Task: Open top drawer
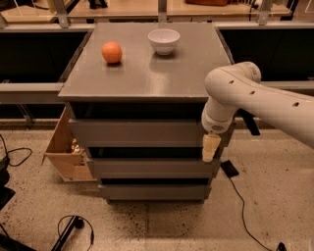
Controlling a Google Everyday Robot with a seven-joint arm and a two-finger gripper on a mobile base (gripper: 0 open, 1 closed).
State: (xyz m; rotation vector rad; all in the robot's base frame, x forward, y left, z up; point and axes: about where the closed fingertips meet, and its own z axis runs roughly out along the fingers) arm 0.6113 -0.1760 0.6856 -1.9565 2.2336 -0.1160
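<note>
My jaws hang at the 3 o'clock end of the top drawer. I cannot tell how open they are or if they grip anything. The drawer looks shut, so all the pulling is left.

A speckled floor strewn with black cables lies below my gripper; wooden benches run behind.
</note>
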